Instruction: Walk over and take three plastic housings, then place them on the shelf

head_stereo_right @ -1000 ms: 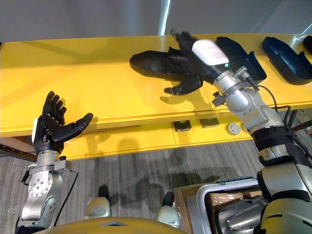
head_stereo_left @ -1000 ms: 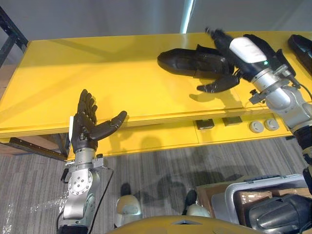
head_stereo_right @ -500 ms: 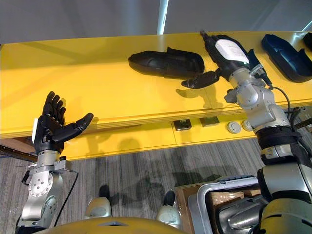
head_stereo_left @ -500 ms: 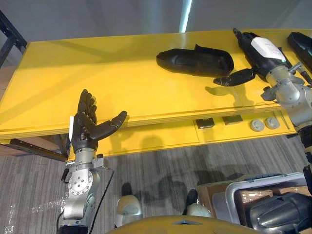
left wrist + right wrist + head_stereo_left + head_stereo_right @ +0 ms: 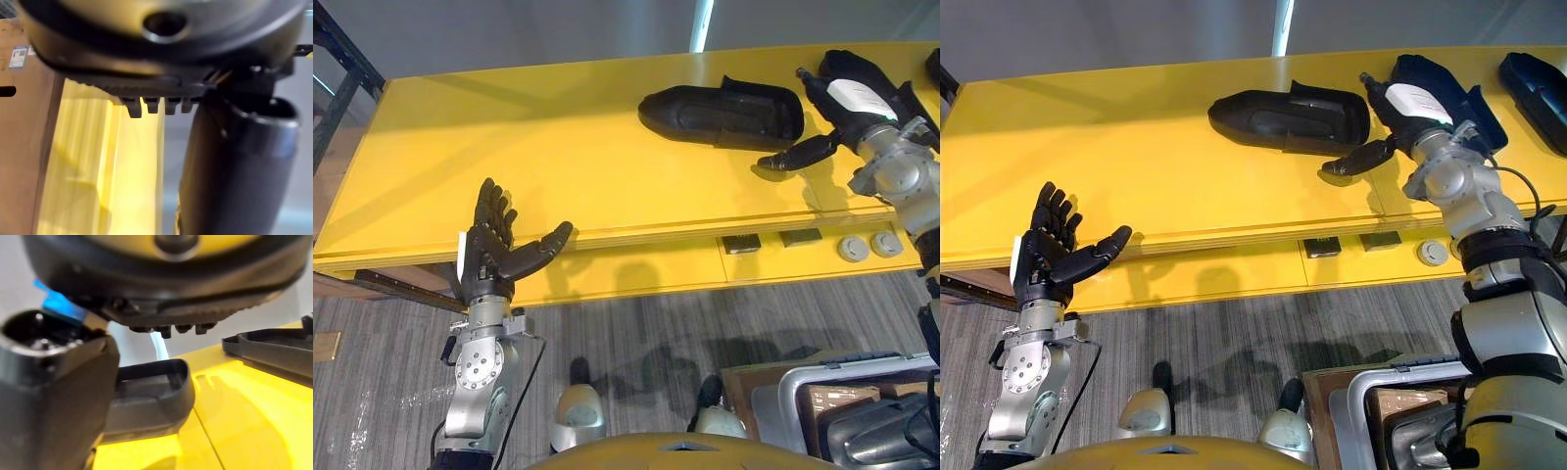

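Note:
A long black plastic housing [image 5: 720,113] lies on the yellow table [image 5: 509,147], right of its middle. My right hand [image 5: 1417,100] hovers just to that housing's right, open, thumb [image 5: 1356,160] stretched toward it and touching nothing. Its straight fingers lie over the gap between the first housing and a second black housing [image 5: 1474,103]. A third housing [image 5: 1533,83] rests at the table's far right. Past the thumb, the right wrist view has the first housing [image 5: 151,394] and another housing [image 5: 274,350]. My left hand [image 5: 494,250] is held open, palm inward, below the table's front edge at the left.
A grey bin [image 5: 842,401] with a brown box stands on the carpet at the lower right. Two round knobs [image 5: 867,245] and small dark plates sit under the table's front edge. A dark metal frame [image 5: 342,78] rises at the far left.
My right hand has drawn back to the right, off the first housing, which stays on the table. The whole picture has shifted a little. The left hand has not moved.

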`<state>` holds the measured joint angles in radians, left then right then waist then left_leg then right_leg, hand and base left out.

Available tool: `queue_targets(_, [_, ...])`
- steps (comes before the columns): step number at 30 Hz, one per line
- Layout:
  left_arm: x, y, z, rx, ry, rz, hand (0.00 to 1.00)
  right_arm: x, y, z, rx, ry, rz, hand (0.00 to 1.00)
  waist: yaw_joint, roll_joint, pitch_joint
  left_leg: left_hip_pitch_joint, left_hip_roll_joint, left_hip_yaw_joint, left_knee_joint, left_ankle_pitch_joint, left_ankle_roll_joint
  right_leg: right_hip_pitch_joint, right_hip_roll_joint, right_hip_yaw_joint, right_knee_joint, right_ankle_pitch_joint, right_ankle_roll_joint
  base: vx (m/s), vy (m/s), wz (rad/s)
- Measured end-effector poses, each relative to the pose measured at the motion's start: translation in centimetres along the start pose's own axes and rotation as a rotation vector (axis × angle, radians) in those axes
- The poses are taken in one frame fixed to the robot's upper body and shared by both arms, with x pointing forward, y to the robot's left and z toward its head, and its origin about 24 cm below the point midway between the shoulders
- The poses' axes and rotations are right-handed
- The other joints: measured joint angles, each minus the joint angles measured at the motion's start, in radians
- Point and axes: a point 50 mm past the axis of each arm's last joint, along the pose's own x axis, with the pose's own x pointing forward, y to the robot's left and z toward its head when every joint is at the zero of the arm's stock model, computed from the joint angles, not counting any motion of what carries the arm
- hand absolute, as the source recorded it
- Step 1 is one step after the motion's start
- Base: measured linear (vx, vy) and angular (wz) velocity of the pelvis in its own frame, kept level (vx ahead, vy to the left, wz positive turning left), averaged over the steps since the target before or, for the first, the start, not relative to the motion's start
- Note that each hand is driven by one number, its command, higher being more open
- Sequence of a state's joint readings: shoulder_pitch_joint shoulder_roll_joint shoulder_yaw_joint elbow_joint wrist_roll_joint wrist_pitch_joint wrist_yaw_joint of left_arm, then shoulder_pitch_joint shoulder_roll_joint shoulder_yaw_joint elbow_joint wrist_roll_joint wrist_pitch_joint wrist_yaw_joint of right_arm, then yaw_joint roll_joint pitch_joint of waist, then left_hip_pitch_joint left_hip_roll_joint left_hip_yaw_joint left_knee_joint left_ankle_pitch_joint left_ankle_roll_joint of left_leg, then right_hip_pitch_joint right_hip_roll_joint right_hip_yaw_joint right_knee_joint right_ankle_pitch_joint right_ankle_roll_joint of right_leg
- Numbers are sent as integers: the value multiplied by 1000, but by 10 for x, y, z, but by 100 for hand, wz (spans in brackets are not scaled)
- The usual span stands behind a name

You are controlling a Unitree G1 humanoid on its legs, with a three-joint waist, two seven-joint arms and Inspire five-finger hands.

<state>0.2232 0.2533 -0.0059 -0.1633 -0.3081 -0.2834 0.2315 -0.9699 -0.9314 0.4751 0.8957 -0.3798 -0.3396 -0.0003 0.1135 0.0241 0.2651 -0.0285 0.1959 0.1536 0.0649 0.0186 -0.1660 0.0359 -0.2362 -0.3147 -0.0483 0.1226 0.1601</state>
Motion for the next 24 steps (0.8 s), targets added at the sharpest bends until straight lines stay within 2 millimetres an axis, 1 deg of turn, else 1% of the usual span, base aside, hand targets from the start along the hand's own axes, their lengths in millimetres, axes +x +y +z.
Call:
queue_targets(2, [1,-1,2,-4,-15,-4,100,3,-3,8,-63,-56,-27,100,0,2,14,0,0,-2,0,0,0,1,0,-2,0,0,0,-8,4,4])
queue_targets(3, [2,-2,3,-7,-24,-8,100,3,-5,12,-95,-89,-53,0,1,4,19,-5,0,-6,0,2,1,0,0,-6,-1,0,0,-17,8,8])
queue_targets(6, [4,-2,2,-12,-32,-11,100,4,-4,19,-113,-146,-65,0,9,4,20,-11,-1,-11,-1,3,0,-1,0,-11,-3,0,0,-5,6,5])
queue_targets(8, [5,-3,3,-14,-35,-18,100,5,-3,23,-152,-171,-46,0,14,4,21,-11,-1,-11,-2,3,0,-1,0,-12,-3,0,0,0,0,0])
queue_targets(11, [6,-3,4,-15,-42,-27,100,6,5,26,-179,-193,20,0,20,3,25,-12,-2,-12,-2,4,0,-1,0,-12,-3,0,0,0,0,0])
queue_targets(14, [6,-3,5,-16,-55,-24,100,7,6,26,-222,-180,63,0,19,2,36,-12,-1,-12,-2,4,0,-1,0,-12,-3,0,0,0,0,0])
queue_targets(21, [7,-3,6,-11,-59,-28,100,8,6,26,-235,-169,88,0,20,-3,38,-11,-1,-10,-2,5,-1,-3,0,-10,-2,0,0,0,0,0])
queue_targets(24, [8,-2,8,-2,-66,-35,100,7,12,23,-248,-160,120,0,25,-7,41,-12,-1,-9,-6,6,-1,-6,0,-10,-2,0,0,0,0,0])
